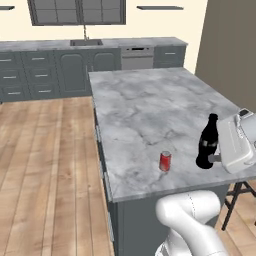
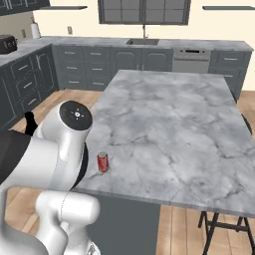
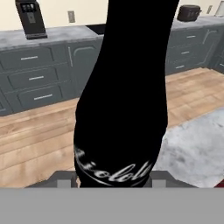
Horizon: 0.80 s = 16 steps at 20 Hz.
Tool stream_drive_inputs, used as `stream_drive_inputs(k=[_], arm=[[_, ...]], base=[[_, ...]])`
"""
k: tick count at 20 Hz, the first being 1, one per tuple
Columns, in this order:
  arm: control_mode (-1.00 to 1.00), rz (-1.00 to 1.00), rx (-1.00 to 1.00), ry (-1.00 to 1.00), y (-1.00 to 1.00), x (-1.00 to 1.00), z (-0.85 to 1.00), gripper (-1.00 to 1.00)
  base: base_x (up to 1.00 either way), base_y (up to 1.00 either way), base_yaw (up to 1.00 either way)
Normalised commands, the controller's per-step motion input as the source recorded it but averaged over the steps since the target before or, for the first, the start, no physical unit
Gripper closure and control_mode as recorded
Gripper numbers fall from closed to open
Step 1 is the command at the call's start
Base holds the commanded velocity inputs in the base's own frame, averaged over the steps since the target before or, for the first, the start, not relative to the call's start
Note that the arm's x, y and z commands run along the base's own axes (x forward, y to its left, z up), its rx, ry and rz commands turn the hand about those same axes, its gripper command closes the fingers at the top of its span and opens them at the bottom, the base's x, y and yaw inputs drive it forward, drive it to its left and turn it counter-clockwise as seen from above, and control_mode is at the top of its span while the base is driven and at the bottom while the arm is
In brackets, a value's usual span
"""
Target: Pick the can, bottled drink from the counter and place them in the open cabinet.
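- The grey-white veined marble table stood over dark grey cabinet fronts, its near edge just ahead of the robot's base, with a pale wooden plank floor around it.
- The small red soda can with a silver top stood upright close to the table's near edge; its white markings were too small to read.
- The black contoured glass bottle with a narrow neck was held upright in the air, near the can and to its right in the left base view.
- The fingers reached the bottle low on its body from the right side; in the hand view the bottle sat between them, each finger against one flank, so they pinched it.
- A white cursive script ran around the bottle's lower body, not legible.
- Beyond, dark grey drawer units lined the cream wall, with a sink and a steel dishwasher under a dark-framed window.
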Motion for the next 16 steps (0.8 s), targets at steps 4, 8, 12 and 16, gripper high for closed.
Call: stream_drive_inputs(k=[4, 8, 12, 16], arm=[[1.00, 0.00, 0.00, 0.00, 0.00, 0.00, 0.00, 1.00], [1.00, 0.00, 0.00, 0.00, 0.00, 0.00, 0.00, 1.00], [1.00, 0.00, 0.00, 0.00, 0.00, 0.00, 0.00, 1.00], [1.00, 0.00, 0.00, 0.00, 0.00, 0.00, 0.00, 1.00]], base=[[0.00, 0.00, -0.51], [0.00, 0.00, -0.66], [0.00, 0.00, -0.73], [0.00, 0.00, -0.70]])
